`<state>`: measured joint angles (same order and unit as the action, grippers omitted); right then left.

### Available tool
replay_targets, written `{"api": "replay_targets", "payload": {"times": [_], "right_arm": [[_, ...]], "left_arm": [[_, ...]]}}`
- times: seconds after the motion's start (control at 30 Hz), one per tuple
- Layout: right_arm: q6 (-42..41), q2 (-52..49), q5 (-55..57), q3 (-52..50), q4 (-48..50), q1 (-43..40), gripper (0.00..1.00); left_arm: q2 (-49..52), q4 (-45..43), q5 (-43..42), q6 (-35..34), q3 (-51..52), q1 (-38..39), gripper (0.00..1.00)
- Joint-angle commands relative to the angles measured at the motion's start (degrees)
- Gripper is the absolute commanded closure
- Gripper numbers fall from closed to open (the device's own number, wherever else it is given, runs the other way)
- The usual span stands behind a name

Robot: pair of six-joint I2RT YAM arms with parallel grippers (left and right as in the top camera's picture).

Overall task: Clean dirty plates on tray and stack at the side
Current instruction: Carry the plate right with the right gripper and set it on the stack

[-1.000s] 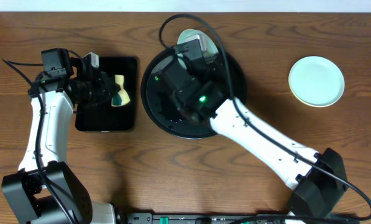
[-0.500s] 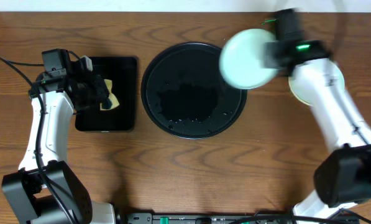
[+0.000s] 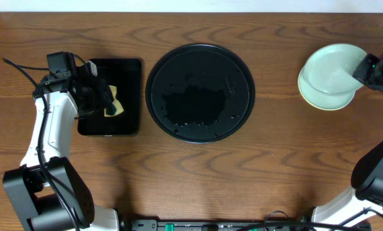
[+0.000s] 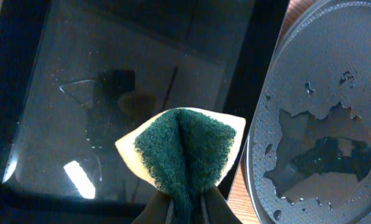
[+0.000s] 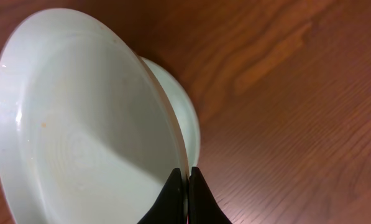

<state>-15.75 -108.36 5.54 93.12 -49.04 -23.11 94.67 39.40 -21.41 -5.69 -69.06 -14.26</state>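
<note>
The plate (image 3: pixel 329 64) is small, round, glossy and light blue; the right wrist view shows a tiny orange speck on its inner face (image 5: pixel 79 124). It is tilted above the stack (image 3: pixel 323 102), which sits on the table at the far right. The stack's rim (image 5: pixel 186 118) shows pale just behind the tilted plate, and whether the two touch cannot be told. The tray (image 3: pixel 201 83) sits mid-table with no plate on it, its black floor spotted with water drops and wet patches (image 4: pixel 334 124). The table (image 3: pixel 178 179) is dark brown wood with a clear grain. A small tray (image 3: pixel 111 122), black and rectangular, lies just left of the round one, its floor wet (image 4: pixel 79 93). The right gripper (image 3: pixel 364 69) is at the plate's right edge, its fingers (image 5: pixel 173 193) pinched on the thin rim. The left gripper (image 3: pixel 108 102) hangs over the small tray, well apart from the plates, clamped on a folded sponge (image 4: pixel 185 149), green scouring side out with yellow edges.
</note>
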Motion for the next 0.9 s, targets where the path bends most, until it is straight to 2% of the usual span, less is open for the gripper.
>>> {"api": "replay_targets", "payload": {"times": [0.0, 0.2, 0.3, 0.33, 0.37, 0.43, 0.5, 0.63, 0.7, 0.73, 0.87], "right_arm": [[-0.3, -1.9, -1.4, -0.2, 0.4, -1.6, 0.99], [-0.3, -2.8, -1.5, -0.2, 0.6, -2.1, 0.94], [-0.3, -2.8, -1.5, -0.2, 0.6, -2.1, 0.79], [-0.3, -2.8, -1.6, -0.2, 0.4, -2.1, 0.69], [-0.3, -2.8, -1.9, -0.2, 0.1, -2.1, 0.59], [0.9, -2.8, -5.1, -0.2, -0.5, -2.0, 0.50], [1.6, -2.8, -9.3, -0.2, -0.9, -1.9, 0.48], [3.5, -2.8, -16.7, -0.2, -1.7, -0.9, 0.47], [4.7, -2.8, -19.1, -0.2, -2.1, 0.0, 0.46], [5.1, -2.8, -19.9, -0.2, -2.3, 0.6, 0.46], [5.1, -2.8, -20.6, -0.2, -3.1, 4.0, 0.46]], "left_arm": [[0.5, 0.0, 0.5, 1.0, 0.6, -0.3, 0.92], [0.5, -0.3, 4.8, 1.0, 0.6, -0.3, 0.92], [0.5, -0.7, 4.8, 1.0, 0.6, -0.2, 0.92], [0.5, -0.8, 4.8, 1.0, 0.6, -0.1, 0.92], [0.5, -0.9, 4.8, 1.0, 0.6, -0.1, 0.88], [0.5, -1.0, 5.0, 1.0, 0.6, -0.1, 0.83], [0.5, -1.3, 6.0, 1.0, 0.6, -0.1, 0.73], [0.8, -1.5, 6.1, 1.0, 0.6, -0.1, 0.65], [1.2, -1.5, 6.0, 1.0, 0.6, -0.1, 0.54], [1.5, -1.5, 6.1, 1.0, 0.6, -0.1, 0.45], [3.5, -1.5, 6.0, 1.0, 0.6, -0.1, 0.37]]}}
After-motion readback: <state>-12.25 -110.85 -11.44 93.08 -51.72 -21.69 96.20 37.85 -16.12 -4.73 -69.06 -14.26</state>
